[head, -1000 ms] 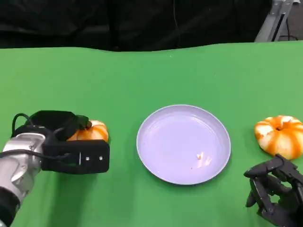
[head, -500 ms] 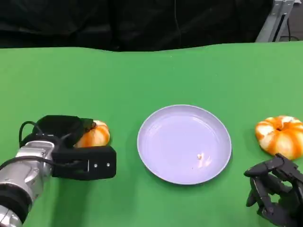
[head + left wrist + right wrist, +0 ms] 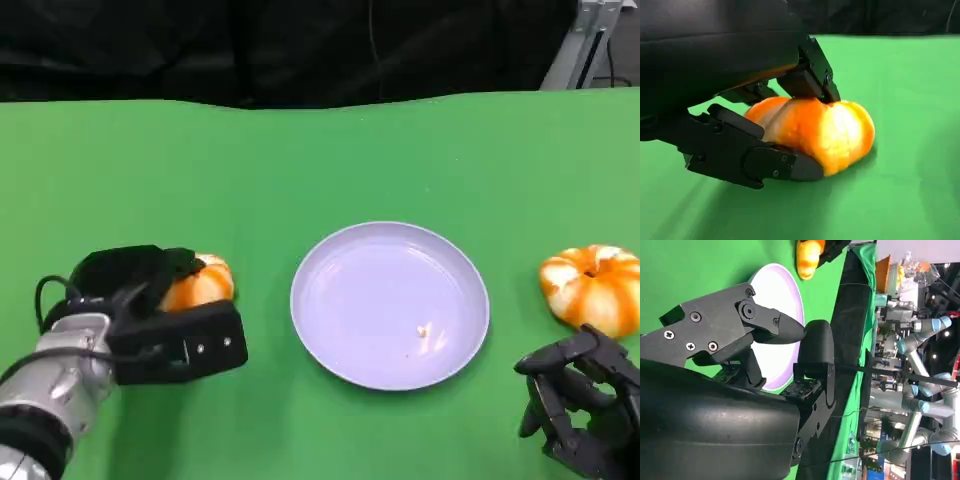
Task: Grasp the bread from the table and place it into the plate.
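Filling the lower left of the frame: the black shell of the right robot hand (image 3: 765, 355), its fingers (image 3: 775, 325) reaching toward the centre, curled and holding nothing. Showing behind those fingers: the pale plate (image 3: 777, 295), lying on the green worktop (image 3: 695, 270). Sitting at the top edge, beyond the plate: the orange bread (image 3: 807, 255), with a black shape touching it. Standing blurred along the right edge: grey robot arms (image 3: 920, 390) and clutter.

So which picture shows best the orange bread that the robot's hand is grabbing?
The left wrist view: the round orange pumpkin-shaped bread looms large between the left hand's black fingers. The head view half hides it behind that hand; the right wrist view shows a small far piece.
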`<state>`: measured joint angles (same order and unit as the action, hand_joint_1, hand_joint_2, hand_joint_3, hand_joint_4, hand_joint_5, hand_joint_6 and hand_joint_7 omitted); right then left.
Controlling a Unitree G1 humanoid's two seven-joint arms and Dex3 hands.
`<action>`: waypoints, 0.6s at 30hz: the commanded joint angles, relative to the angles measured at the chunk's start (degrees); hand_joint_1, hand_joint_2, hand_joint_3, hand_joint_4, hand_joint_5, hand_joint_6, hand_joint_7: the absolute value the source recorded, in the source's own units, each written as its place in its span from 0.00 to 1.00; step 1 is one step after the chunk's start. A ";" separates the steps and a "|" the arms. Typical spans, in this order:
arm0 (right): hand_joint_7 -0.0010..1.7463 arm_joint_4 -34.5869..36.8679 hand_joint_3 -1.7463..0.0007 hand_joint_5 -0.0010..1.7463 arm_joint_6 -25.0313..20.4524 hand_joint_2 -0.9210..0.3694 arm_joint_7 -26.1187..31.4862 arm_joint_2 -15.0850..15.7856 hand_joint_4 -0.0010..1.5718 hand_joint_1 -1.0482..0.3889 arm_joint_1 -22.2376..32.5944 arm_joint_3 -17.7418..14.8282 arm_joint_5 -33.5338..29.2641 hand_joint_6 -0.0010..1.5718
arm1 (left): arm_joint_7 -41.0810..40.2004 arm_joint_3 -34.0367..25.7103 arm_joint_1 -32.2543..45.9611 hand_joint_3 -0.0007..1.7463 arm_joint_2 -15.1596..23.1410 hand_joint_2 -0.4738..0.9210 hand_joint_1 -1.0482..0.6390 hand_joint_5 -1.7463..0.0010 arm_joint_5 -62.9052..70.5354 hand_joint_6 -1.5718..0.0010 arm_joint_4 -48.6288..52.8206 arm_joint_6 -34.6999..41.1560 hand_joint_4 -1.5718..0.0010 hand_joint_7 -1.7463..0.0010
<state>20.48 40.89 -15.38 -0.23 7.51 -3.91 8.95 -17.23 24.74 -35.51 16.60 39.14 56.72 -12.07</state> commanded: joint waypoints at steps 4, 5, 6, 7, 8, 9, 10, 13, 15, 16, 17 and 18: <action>0.78 0.18 0.57 0.93 0.56 0.11 0.71 0.28 0.54 0.62 -0.28 -0.53 0.10 0.52 | -6.58 -1.01 1.53 0.29 0.51 0.99 0.58 0.00 -1.65 0.67 -3.28 -6.18 0.53 0.00; 0.77 0.33 0.57 0.93 0.67 0.11 0.78 0.25 0.54 0.62 -0.35 -0.55 0.10 0.52 | -6.87 -1.12 1.54 0.29 0.62 0.99 0.58 0.00 -1.71 0.67 -3.82 -6.50 0.53 0.00; 0.77 0.40 0.57 0.93 0.73 0.12 0.82 0.26 0.54 0.62 -0.37 -0.54 0.08 0.52 | -6.90 -1.15 1.57 0.29 0.66 0.99 0.58 0.00 -1.71 0.67 -3.99 -6.56 0.54 0.00; 0.77 0.42 0.57 0.93 0.76 0.12 0.84 0.27 0.54 0.62 -0.37 -0.53 0.08 0.52 | -6.92 -1.17 1.62 0.30 0.68 0.98 0.58 0.00 -1.69 0.67 -4.07 -6.60 0.54 0.00; 0.77 0.77 0.57 0.93 0.84 0.12 0.75 0.36 0.54 0.62 -0.50 -0.60 0.21 0.52 | -6.79 -1.32 1.27 0.30 0.65 0.98 0.58 0.00 -1.51 0.67 -5.81 -6.16 0.54 0.00; 0.77 0.81 0.57 0.93 0.61 0.12 0.63 0.41 0.54 0.61 -0.50 -0.60 0.41 0.52 | -6.56 -1.52 0.98 0.26 0.61 0.98 0.58 0.00 -1.49 0.65 -7.54 -5.88 0.55 0.02; 0.77 0.76 0.57 0.93 0.34 0.11 0.44 0.49 0.54 0.61 -0.44 -0.59 0.63 0.52 | -6.53 -1.74 0.84 0.24 0.58 0.99 0.58 0.00 -1.60 0.63 -9.12 -6.14 0.55 0.04; 0.78 0.55 0.57 0.93 0.18 0.11 0.17 0.68 0.53 0.62 -0.28 -0.61 0.82 0.52 | -6.27 -2.14 1.15 0.23 0.59 0.98 0.59 0.00 -1.66 0.61 -12.80 -7.05 0.56 0.03; 0.78 0.57 0.57 0.94 0.29 0.11 -0.30 0.75 0.53 0.63 -0.34 -0.61 1.21 0.51 | -6.17 -2.33 1.44 0.24 0.49 0.97 0.59 0.00 -1.37 0.60 -15.00 -7.17 0.56 0.02; 0.78 0.54 0.57 0.94 0.29 0.11 -0.49 0.77 0.53 0.63 -0.34 -0.61 1.36 0.51 | -6.16 -2.38 1.55 0.26 0.46 0.96 0.59 0.00 -1.30 0.60 -15.69 -7.24 0.55 0.01; 0.78 0.26 0.57 0.94 0.03 0.11 -0.36 0.79 0.52 0.63 -0.18 -0.65 1.22 0.51 | -6.24 -2.44 1.69 0.27 0.28 0.95 0.59 0.00 -1.16 0.60 -17.49 -7.30 0.55 0.01; 0.78 0.08 0.58 0.94 -0.07 0.11 -0.21 0.76 0.53 0.62 -0.07 -0.70 1.07 0.51 | -6.26 -2.52 1.80 0.33 0.11 0.91 0.59 0.00 -1.13 0.60 -19.02 -7.41 0.55 0.00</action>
<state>21.02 41.09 -15.69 -0.24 7.15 -3.99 9.28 -23.29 22.91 -34.09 16.20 37.84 41.35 -19.02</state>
